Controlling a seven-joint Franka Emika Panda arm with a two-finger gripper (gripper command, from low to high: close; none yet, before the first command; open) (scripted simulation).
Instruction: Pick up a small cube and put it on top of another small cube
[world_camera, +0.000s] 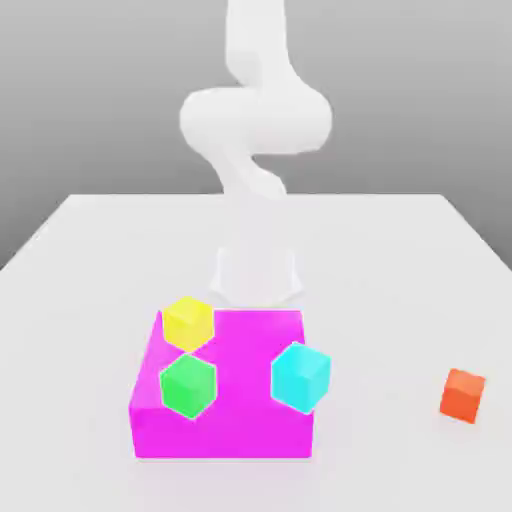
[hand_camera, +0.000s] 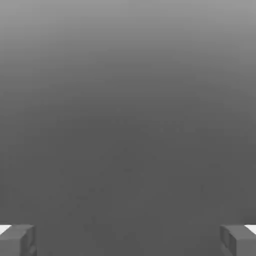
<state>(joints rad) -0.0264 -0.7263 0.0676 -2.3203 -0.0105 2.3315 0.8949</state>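
Cubes and a block share a pale table (world_camera: 90, 250), with the white arm (world_camera: 255, 120) rising behind them at the middle of the exterior view. Starting at the exterior view's left, a magenta block (world_camera: 240, 430) sits on the table just in front of the arm's base, low and wide. Three cubes appear over it — whether they rest on its top or hang a little above it cannot be told. The yellow cube (world_camera: 188, 322) is at the block's back left corner, close to the arm's base. The green cube (world_camera: 188, 386) is nearer the camera, directly in front of the yellow one and apart from it. The cyan cube (world_camera: 300, 376) is toward the block's right side, level with the green cube and clear of it.

Farther to the exterior view's right, well apart from the block and everything on it, the small cube (world_camera: 463, 394) lies by itself on the table — orange-red, a little smaller than the other three, turned slightly askew.

In the hand view the gripper (hand_camera: 128, 241) has its two grey fingertips (hand_camera: 17, 240) spread as wide as they go, nothing between them and nothing held, only flat grey surface beyond
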